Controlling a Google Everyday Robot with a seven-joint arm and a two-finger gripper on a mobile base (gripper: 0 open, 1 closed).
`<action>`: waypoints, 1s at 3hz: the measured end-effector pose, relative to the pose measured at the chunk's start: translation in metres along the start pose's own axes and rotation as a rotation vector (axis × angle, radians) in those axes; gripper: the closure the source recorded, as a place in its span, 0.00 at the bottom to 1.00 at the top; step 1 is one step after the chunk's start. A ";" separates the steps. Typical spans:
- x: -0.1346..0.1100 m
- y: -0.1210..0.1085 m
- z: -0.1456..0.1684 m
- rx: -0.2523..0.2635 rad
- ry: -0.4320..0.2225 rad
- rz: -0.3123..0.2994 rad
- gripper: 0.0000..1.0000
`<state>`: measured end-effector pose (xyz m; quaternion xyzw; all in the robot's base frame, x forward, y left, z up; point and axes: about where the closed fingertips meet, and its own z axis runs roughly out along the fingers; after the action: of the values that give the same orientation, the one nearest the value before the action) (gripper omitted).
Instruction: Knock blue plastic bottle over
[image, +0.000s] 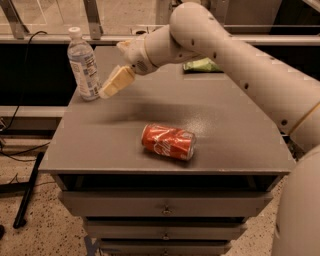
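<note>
Camera view: your gripper (105, 91), wide open and empty, sits just beside the upright blue plastic bottle (83, 66); red can (168, 142) lies mid-table (230, 115).

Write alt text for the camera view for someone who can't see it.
The cream gripper of a white robot arm sits beside the lower part of an upright clear bluish plastic bottle with a white cap, at the back left of a grey tabletop. A crushed red soda can lies on its side nearer the front.
</note>
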<state>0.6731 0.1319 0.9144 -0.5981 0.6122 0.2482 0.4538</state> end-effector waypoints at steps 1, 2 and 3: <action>-0.005 -0.012 0.022 0.013 -0.046 0.026 0.00; -0.011 -0.020 0.038 0.017 -0.074 0.042 0.00; -0.023 -0.026 0.058 0.004 -0.120 0.057 0.00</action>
<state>0.7096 0.1883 0.9131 -0.5636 0.6012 0.2952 0.4836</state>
